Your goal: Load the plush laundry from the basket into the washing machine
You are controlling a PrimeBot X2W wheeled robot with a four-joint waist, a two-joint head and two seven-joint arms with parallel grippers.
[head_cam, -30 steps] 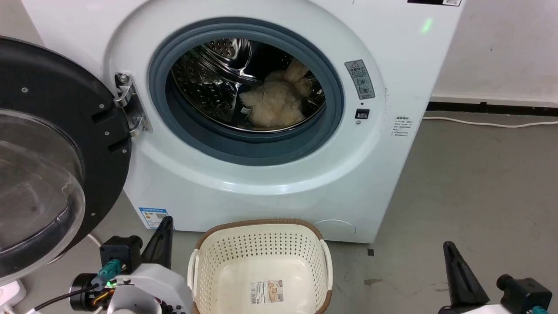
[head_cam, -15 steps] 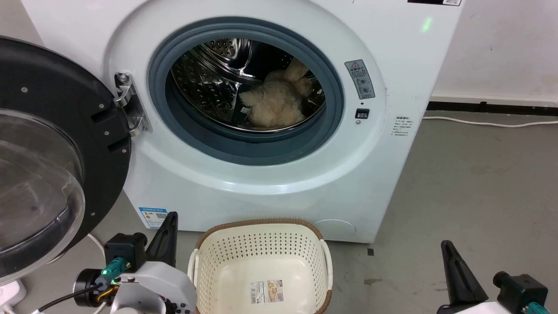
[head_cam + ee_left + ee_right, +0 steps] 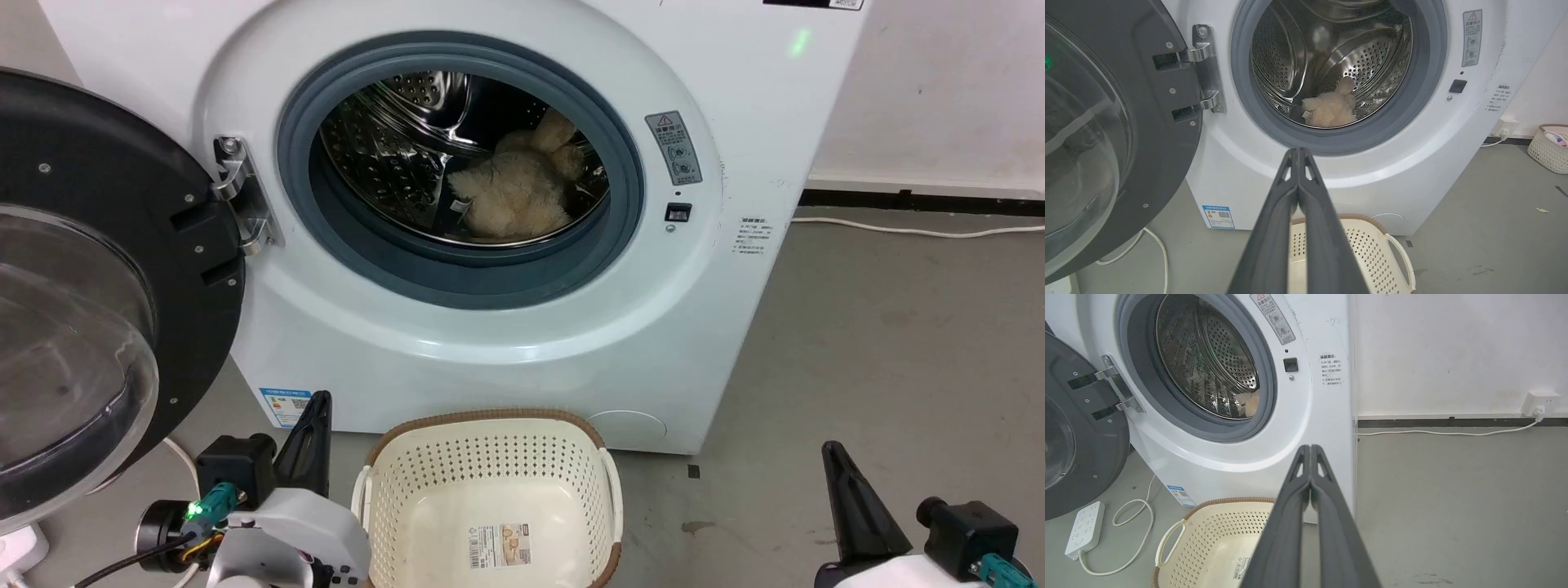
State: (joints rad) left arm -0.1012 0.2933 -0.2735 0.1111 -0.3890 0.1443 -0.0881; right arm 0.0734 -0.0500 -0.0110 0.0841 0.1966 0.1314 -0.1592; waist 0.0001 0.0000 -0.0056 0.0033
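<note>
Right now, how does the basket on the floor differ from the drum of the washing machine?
The basket is cream plastic with a brown rim; the drum is shiny steel. The basket holds no laundry, just a paper label on its bottom; the drum holds the plush toy. The basket opens upward on the floor; the drum opens toward the front. Both have perforated walls.

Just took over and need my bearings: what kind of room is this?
Probably a laundry area: a washing machine with its door open, a laundry basket on the grey floor, a power strip nearby.
</note>
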